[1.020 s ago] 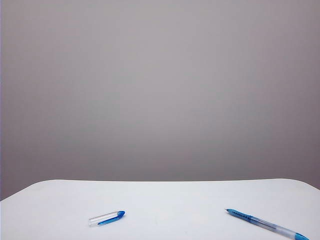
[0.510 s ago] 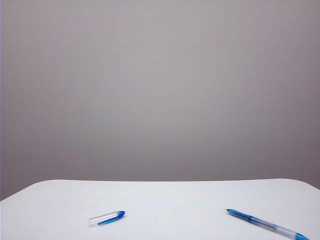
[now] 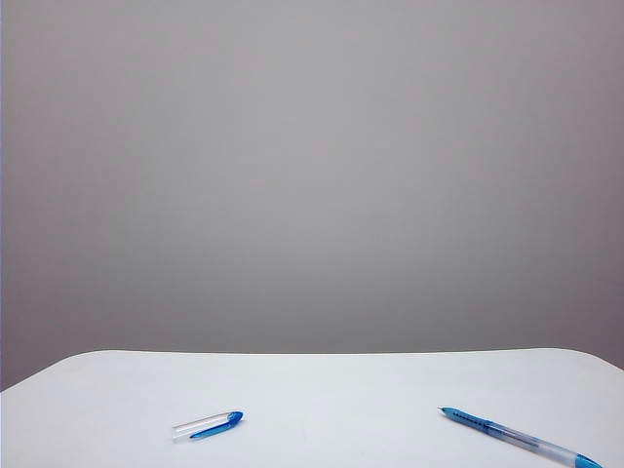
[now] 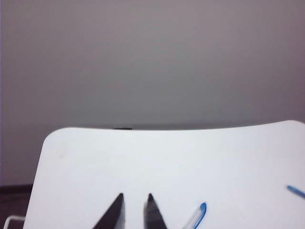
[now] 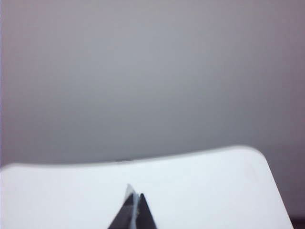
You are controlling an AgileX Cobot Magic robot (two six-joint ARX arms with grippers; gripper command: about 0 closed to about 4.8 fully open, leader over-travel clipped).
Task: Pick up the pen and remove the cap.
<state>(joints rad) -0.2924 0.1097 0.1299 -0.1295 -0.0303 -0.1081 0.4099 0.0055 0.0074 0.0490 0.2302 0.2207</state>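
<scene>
Left to right across the white rounded-edge tabletop [image 3: 322,385] in the exterior view: the short clear plastic cap w/ blue tip and blue clip [image 3: 208,425] lies flat on the left, off the pen and well apart from it. The slim clear-barrel ballpoint pen w/ blue front section [image 3: 517,440] lies on the right near the front edge, pointed tip bare and aimed toward the middle, rear end running out of frame. No arms show in that view.

Left gripper [image 4: 135,199], seen only in the left wrist view: two dark fingertips w/ a narrow gap, nothing between them, hovering well above the table; the pen tip [image 4: 296,191] sits far off at the edge. Right gripper [image 5: 134,195], right wrist view only: tips pressed together, clenched on nothing; the frame is blurred and no pen shows.

Handling, as a guess: both pieces light, stiff, smooth plastic, prob. slippery and apt to roll. Best hold on the pen is mid-barrel, across its width; the cap by its clear tube, clip side clear of the pads. Cap looks already removed.
</scene>
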